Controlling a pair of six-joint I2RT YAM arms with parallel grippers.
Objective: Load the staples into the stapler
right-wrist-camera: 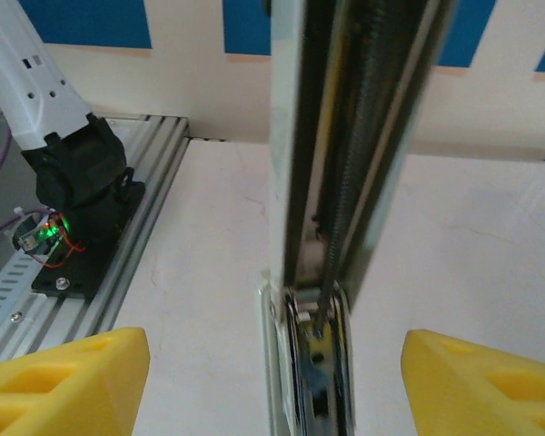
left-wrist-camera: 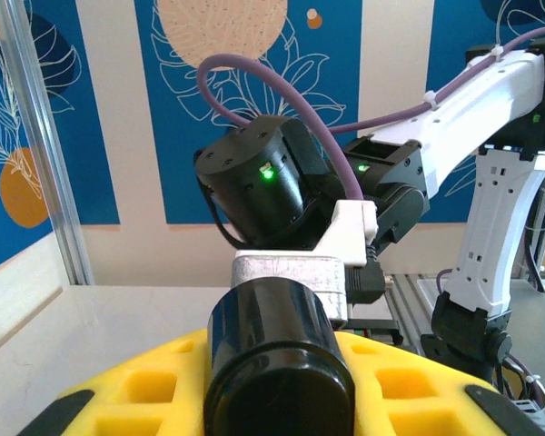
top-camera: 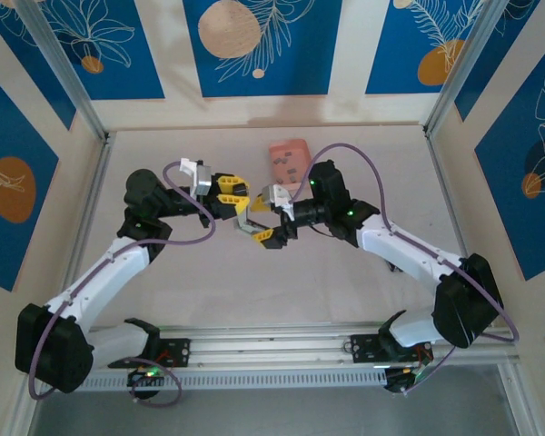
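Observation:
In the left wrist view the stapler's black bar (left-wrist-camera: 277,363) points its rounded end at the camera, with my left gripper (left-wrist-camera: 282,404) shut on it between its yellow fingers (left-wrist-camera: 127,400). From above, the left gripper (top-camera: 234,193) holds the stapler (top-camera: 245,223) over the table's middle. Its silver-grey rail (right-wrist-camera: 345,136), spring showing, stands open between the yellow fingers (right-wrist-camera: 64,377) of my right gripper (right-wrist-camera: 274,381), which is open and well apart from the rail on both sides. That right gripper (top-camera: 262,220) faces the left one. The staples (top-camera: 289,165) are small dark strips in the pink tray (top-camera: 289,148).
The pink tray lies just behind the right wrist, near the back wall. An aluminium rail (top-camera: 272,350) carrying the arm bases runs along the near edge. Blue patterned walls close in the table (top-camera: 209,300) on three sides. The right arm's black wrist (left-wrist-camera: 263,182) hangs close before the left gripper.

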